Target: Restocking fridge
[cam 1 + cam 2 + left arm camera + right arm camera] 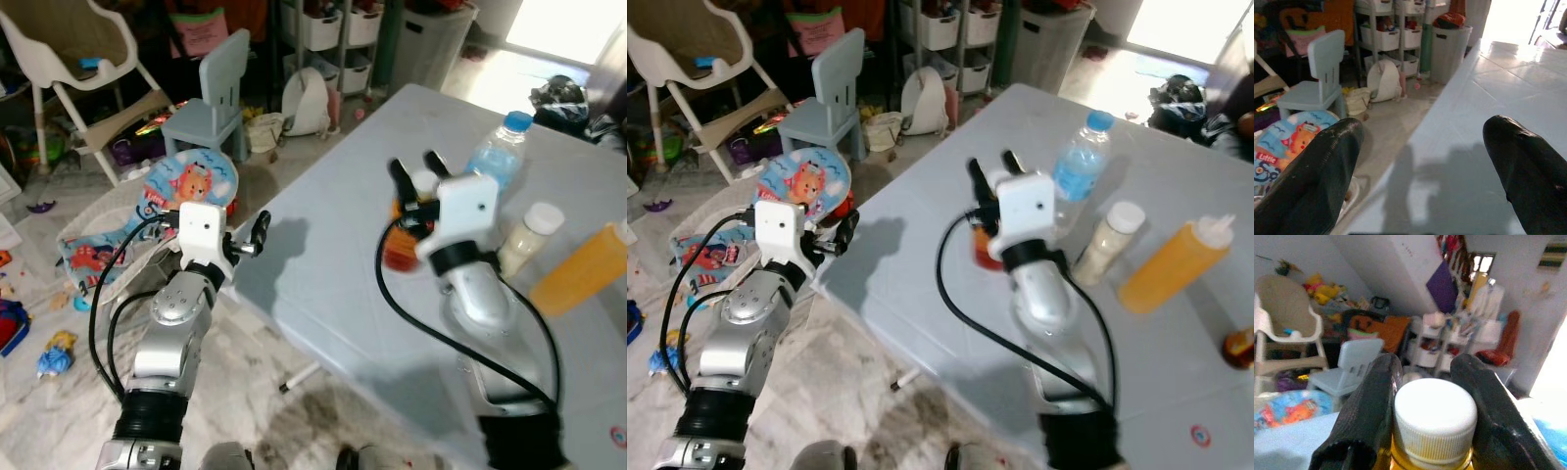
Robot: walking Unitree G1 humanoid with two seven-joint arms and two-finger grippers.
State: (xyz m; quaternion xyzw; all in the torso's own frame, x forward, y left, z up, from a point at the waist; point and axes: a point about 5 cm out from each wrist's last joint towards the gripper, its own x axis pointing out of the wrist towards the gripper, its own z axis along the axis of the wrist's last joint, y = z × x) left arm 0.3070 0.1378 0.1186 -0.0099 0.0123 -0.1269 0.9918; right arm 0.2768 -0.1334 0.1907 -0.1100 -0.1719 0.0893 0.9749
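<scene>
**Right fingers at the neck of a small capped bottle**

The right gripper reaches over the counter, its fingers set either side of the white cap of the small orange bottle, closed on it. The bottle is held up by its cap above the counter. It is probably rigid, smooth plastic, light to middling in weight, and a hold this high on the ribbed cap could let the body swing; lower on the shoulder would be steadier.

The left gripper hovers at the counter's near edge, fingers spread wide, holding nothing.

To the right of the bottle stand a water bottle, a pale white-capped bottle and a squeeze bottle. The counter is pale, smooth and possibly slick. The room behind is cluttered: a child's chair, high chair, storage shelves.
</scene>
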